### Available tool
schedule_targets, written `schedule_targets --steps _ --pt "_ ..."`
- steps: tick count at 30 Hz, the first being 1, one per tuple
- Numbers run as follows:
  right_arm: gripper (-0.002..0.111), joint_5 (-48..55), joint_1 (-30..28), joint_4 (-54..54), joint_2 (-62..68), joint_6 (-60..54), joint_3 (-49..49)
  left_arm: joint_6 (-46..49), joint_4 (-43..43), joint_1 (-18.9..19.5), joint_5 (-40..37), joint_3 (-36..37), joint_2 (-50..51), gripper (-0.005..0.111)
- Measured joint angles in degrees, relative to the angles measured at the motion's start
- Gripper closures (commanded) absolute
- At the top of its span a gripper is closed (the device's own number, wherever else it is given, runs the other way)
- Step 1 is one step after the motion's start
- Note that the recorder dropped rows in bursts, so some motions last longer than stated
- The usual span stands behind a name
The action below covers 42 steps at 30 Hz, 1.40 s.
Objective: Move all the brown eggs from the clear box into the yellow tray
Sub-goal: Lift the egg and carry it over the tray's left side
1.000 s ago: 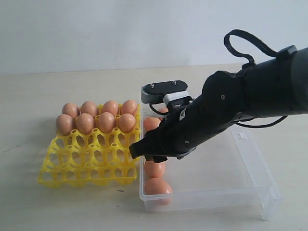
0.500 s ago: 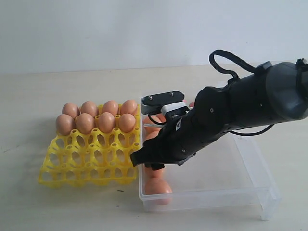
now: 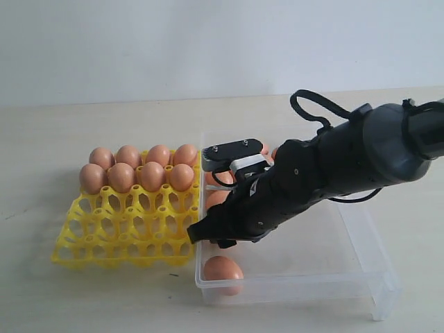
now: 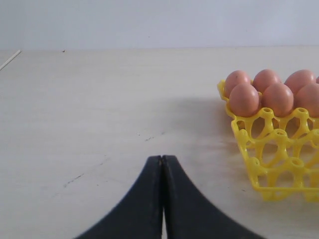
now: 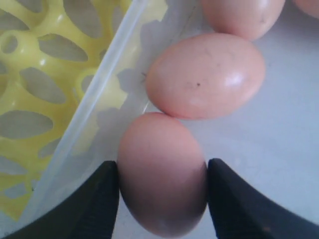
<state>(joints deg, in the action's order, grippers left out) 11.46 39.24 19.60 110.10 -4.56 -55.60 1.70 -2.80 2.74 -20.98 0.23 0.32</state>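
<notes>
Inside clear box (image 3: 313, 244), pincer (image 5: 163, 196) clasps egg (image 5: 162, 167).

One yellow tray (image 3: 125, 236) holds eight brown eggs (image 3: 152, 176); one clear box (image 3: 305, 283) holds more, uncountable.

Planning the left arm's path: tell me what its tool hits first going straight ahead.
Likely nothing in view: the left tool, shut, points across the table; the yellow tray stands beside that line.
</notes>
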Motion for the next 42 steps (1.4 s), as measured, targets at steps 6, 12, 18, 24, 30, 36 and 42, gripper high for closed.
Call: schedule_targets --steps 6,12,18,24,30,36,42 --pt "0.108 -0.43 0.0 0.0 0.0 -2.9 0.0 0.0 0.0 0.0 0.0 0.0 0.0 0.107" --pt "0.108 1.9 0.0 -1.63 -4.72 -4.09 0.0 0.0 0.0 0.0 0.0 0.0 0.0 0.107" --pt "0.108 -5.47 0.0 -8.8 -14.22 -4.29 0.0 0.0 0.0 0.0 0.0 0.0 0.0 0.107" --pt "0.108 -3.5 0.0 -16.9 -13.1 -3.98 -5.55 0.0 0.0 0.0 0.0 0.0 0.0 0.107" --pt "0.108 10.26 1.44 -22.85 -5.46 -2.08 -15.96 0.0 0.0 0.0 0.0 0.0 0.0 0.107" --pt "0.108 23.63 4.19 -26.2 1.17 -1.84 -27.51 0.0 0.0 0.0 0.0 0.0 0.0 0.107" --pt "0.108 37.64 6.01 -30.83 6.59 -2.56 -39.75 0.0 0.0 0.0 0.0 0.0 0.0 0.107"
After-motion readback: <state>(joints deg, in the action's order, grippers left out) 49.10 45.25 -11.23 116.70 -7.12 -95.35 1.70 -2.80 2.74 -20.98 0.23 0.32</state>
